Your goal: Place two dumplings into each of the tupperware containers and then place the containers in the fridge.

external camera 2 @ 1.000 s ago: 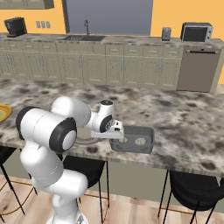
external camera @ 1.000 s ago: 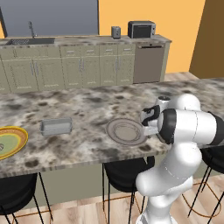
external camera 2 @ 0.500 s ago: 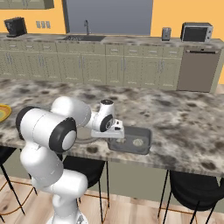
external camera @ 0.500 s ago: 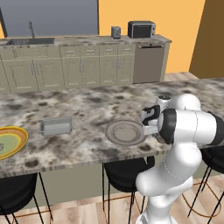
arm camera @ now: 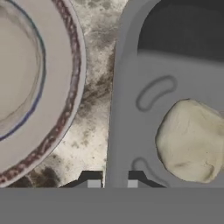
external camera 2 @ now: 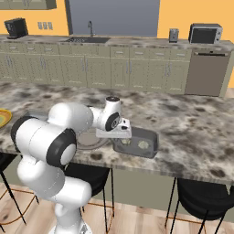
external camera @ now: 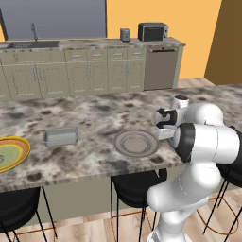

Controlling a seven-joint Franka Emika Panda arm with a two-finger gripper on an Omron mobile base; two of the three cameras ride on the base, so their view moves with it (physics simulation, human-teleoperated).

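Hand view: the gripper (arm camera: 110, 180) has its fingertips drawn close on the near wall of a container (arm camera: 127, 87), apparently pinching that rim, though the contact itself sits at the frame's edge. One dumpling (arm camera: 191, 141) lies inside on the floor of the box; a round plate (arm camera: 65, 83) lies just beside the container on the counter (arm camera: 94, 118). Right base view: the gripper (external camera 2: 119, 133) is at the container (external camera 2: 148, 145), where pale lumps show, possibly two. Left base view: a second container (external camera: 60, 137) sits well apart, left of the plate (external camera: 136, 143). The step in hand looks like lifting the filled box; the next move calls for a level carry toward the fridge.
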